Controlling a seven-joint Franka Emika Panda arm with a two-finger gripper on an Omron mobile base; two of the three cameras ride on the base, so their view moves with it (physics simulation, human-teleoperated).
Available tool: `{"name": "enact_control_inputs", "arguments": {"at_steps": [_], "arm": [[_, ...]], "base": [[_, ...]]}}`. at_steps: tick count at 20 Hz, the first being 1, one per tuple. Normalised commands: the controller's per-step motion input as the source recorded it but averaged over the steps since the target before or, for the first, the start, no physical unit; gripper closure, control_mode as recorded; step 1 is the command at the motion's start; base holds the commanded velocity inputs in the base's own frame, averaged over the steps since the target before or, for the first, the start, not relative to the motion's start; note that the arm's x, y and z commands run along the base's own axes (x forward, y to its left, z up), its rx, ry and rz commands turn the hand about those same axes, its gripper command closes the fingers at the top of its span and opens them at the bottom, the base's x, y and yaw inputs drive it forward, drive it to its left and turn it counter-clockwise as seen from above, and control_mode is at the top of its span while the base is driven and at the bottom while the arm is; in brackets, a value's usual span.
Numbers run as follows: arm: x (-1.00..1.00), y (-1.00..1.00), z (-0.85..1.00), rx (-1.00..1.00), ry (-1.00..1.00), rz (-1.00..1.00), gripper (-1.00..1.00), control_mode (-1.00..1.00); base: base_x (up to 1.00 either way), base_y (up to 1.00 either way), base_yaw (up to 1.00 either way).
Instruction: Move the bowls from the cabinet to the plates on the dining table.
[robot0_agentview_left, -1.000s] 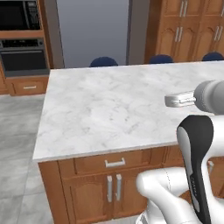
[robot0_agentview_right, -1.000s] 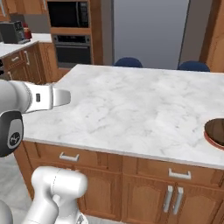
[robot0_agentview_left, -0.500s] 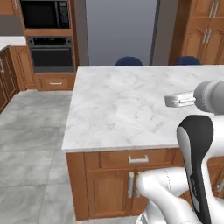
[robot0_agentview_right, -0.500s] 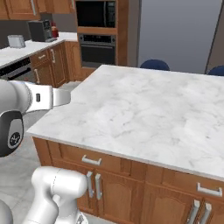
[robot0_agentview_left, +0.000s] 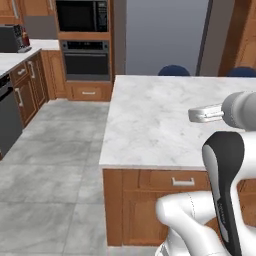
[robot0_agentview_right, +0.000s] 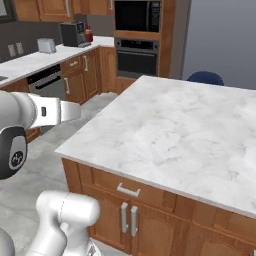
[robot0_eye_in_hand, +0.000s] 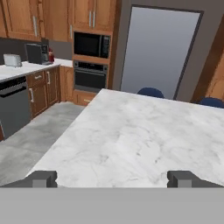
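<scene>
Left base view: the dining table (robot0_agentview_left: 150, 125) is seen at 1 o'clock, its marble top bare, near edge running across the middle and its left corner at 9 o'clock of the top. Open grey floor (robot0_agentview_left: 50, 170) is spread wide at 8 to 10 o'clock, up to the oven (robot0_agentview_left: 86, 60) at 11. Two blue chair backs (robot0_agentview_left: 173, 70) are seen past the far table edge at 12 to 2. The gripper (robot0_agentview_left: 199, 115) is held above the top at 3 o'clock, near the right border; its finger spread cannot be told here.

Right base view: the table corner is pointed toward 9 o'clock, drawers (robot0_agentview_right: 129, 190) below the near edge at 6. The gripper (robot0_agentview_right: 75, 111) is held just off the left edge of the table, over the floor at 9 o'clock. A counter with toaster (robot0_agentview_right: 46, 45) and coffee machine (robot0_agentview_right: 72, 34) is seen at 10 to 11.

Hand view: the two fingertips (robot0_eye_in_hand: 43, 178) are set wide apart at 7 and 5 o'clock, nothing between them. The bare table top is stretched ahead; floor is open at 9 o'clock beside the dishwasher (robot0_eye_in_hand: 13, 109).
</scene>
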Motion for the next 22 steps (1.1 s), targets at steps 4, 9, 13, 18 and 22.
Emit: {"name": "enact_control_inputs", "arguments": {"at_steps": [4,9,13,18,22], "arm": [[0.0,0.0,0.0,0.0,0.0,0.0,-1.0,1.0],[0.0,0.0,0.0,0.0,0.0,0.0,-1.0,1.0],[0.0,0.0,0.0,0.0,0.0,0.0,-1.0,1.0],[0.0,0.0,0.0,0.0,0.0,0.0,-1.0,1.0],[0.0,0.0,0.0,0.0,0.0,0.0,-1.0,1.0]], "base": [[0.15,0.5,0.22],[0.18,0.53,0.21],[0.23,0.55,0.19],[0.32,0.5,0.16],[0.56,0.43,0.11]]}}
